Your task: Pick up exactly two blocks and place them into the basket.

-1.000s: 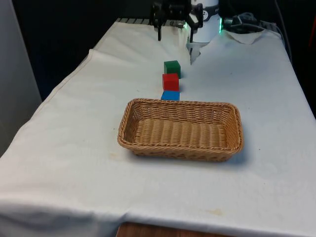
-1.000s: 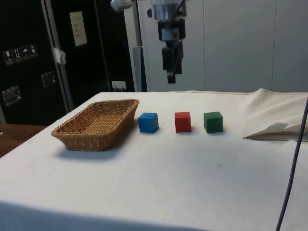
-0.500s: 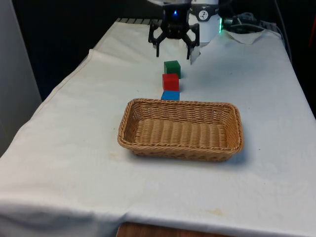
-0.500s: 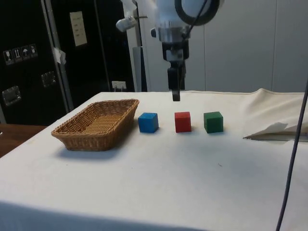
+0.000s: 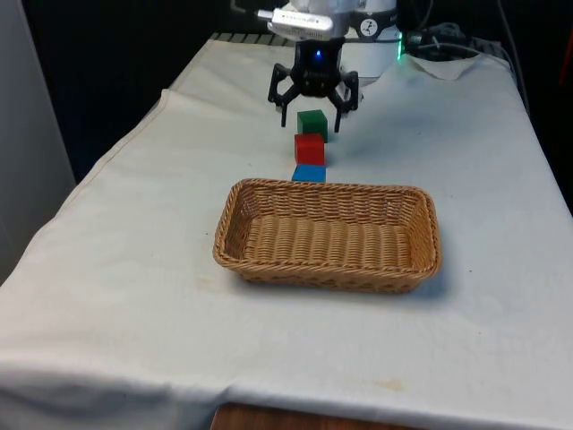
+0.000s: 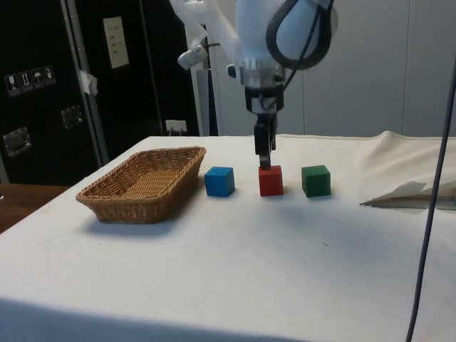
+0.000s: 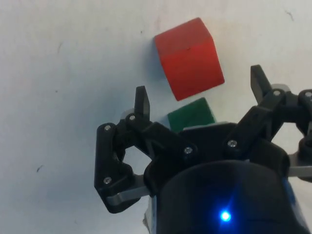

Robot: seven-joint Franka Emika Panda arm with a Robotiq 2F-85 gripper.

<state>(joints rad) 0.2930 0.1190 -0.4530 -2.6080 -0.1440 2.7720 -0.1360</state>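
So, I have the tool point(image 5: 315, 114) hanging low over the row of three blocks, its two fingers spread wide and holding nothing. In the side view the fingertips sit just above the red block point(image 6: 270, 180), the middle one of the row, while the front view places the tool more over the green block point(image 5: 312, 124); the wrist view shows the red block point(image 7: 189, 58) out ahead of the fingers and the green one point(image 7: 191, 115) nearer under the palm. I judge red as the likelier target, though I cannot be sure.

The blocks stand on the white-clothed counter point(image 5: 134, 269) in a line leading away from the basket point(image 5: 328, 235): the blue block point(image 5: 309, 173) just beside the basket's far rim, then red, then green. The basket is empty.

These look like small, rigid painted cubes, light and not fragile, with flat smooth faces. I expect them to hold well if I close on two opposite side faces, centred, and low enough that the pads cover most of each face. The neighbours stand close, so I'd pinch across the row, on the free faces.
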